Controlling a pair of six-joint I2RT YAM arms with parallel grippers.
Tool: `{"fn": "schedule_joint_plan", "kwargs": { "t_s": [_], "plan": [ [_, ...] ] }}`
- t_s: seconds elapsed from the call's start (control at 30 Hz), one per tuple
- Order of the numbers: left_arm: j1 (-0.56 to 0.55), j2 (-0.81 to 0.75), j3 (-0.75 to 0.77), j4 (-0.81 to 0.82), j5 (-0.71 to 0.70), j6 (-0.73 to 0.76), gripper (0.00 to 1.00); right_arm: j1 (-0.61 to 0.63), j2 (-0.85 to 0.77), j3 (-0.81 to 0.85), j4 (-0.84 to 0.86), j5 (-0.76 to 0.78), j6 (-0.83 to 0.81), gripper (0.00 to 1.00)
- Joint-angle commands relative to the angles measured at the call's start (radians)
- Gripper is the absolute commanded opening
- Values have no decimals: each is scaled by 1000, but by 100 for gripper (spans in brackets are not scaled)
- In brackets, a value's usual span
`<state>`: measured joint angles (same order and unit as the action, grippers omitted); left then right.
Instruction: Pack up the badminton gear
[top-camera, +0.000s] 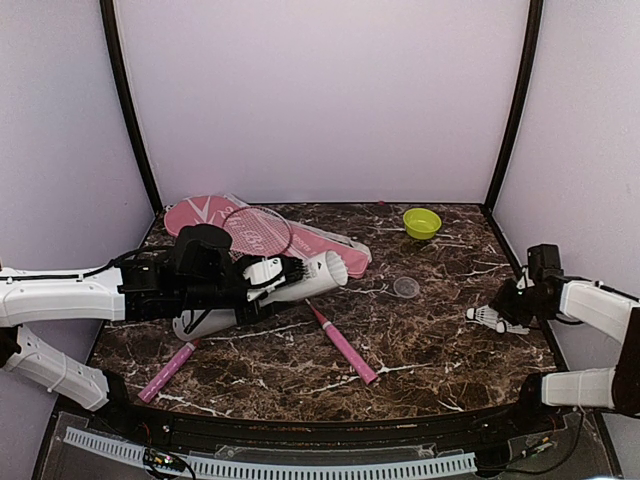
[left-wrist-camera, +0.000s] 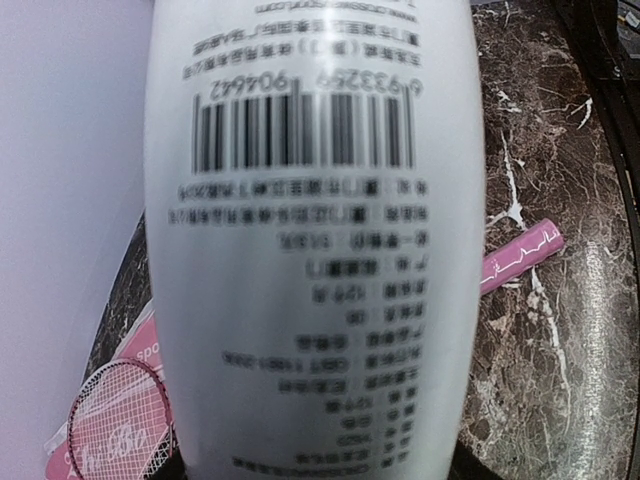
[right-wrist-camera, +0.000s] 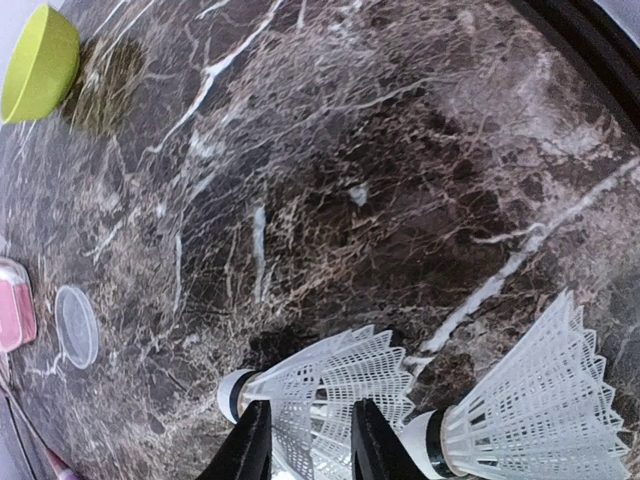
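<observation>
- Top external: dark brown marbled table (top-camera: 440, 340) with white veins, closed in by plain pale walls (top-camera: 320, 100) and black corner posts.
- Left gripper (top-camera: 258, 280) at the table's left middle, clamped around the white tube (top-camera: 305, 278), jaws spread to the tube's width.
- Tube tilted, open end raised, long axis left to right, open mouth toward the right and slightly away; barcode and small print filling the left wrist view.
- Right gripper (right-wrist-camera: 305, 445) low at the table's right edge, fingers (right-wrist-camera: 245, 450) narrowly apart over the feather skirt of a shuttlecock (right-wrist-camera: 335, 380); impossible to tell whether pinching it or only straddling it.
- That shuttlecock on its side on the table, cork end toward the table's middle, skirt toward the right edge.
- Second shuttlecock (right-wrist-camera: 530, 410) just beside it, same heading.
- Pink cover (top-camera: 325, 240) flat at the far left, racket (top-camera: 258, 232) head resting over it.
- Green bowl (top-camera: 421, 222) at the far right, well apart from the shuttlecocks.
</observation>
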<state>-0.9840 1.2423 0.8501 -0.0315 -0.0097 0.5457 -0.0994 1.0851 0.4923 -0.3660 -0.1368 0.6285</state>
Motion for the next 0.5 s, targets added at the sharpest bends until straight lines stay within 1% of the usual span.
{"fn": "schedule_joint_plan", "kwargs": {
  "t_s": [0.0,0.13,0.3,0.4,0.47],
  "plan": [
    [4,-27,6,28,14,2,56,-3,-2,-25,62,-54,6,24],
    [4,-24,8,25,15,1,56,-5,6,-38,93,-99,13,15],
    [4,-24,9,25,17,-1,56,-4,16,-52,143,-169,28,7],
    [4,-24,8,27,21,-3,56,-5,24,-61,173,-206,45,0],
    [4,-23,9,27,23,-4,56,-3,24,-64,189,-224,53,0]
  ]
}}
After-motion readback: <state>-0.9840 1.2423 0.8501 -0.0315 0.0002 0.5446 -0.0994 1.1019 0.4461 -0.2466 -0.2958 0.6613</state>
